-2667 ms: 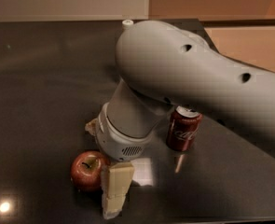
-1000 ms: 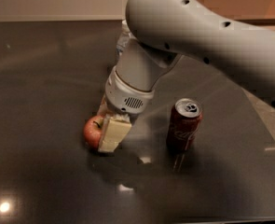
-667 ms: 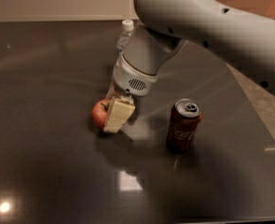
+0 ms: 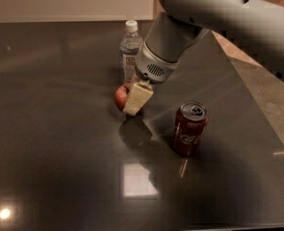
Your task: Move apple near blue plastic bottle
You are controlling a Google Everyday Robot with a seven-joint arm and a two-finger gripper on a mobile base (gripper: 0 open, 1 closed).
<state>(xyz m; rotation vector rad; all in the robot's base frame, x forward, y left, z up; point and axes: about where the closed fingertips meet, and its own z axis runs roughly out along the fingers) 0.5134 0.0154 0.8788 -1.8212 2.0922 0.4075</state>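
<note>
Apple hangs at frame centre, apparently pinched between the fingers of the gripper, just above the dark table. Just behind, upper centre, stands the blue plastic bottle; a red can sits lower right.

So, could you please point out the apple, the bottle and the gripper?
apple [image 4: 120,96]: camera view, on its red left side.
bottle [image 4: 129,57]: camera view, on its label.
gripper [image 4: 128,104]: camera view, between its fingertips, shut on the apple, just in front of the bottle.
</note>
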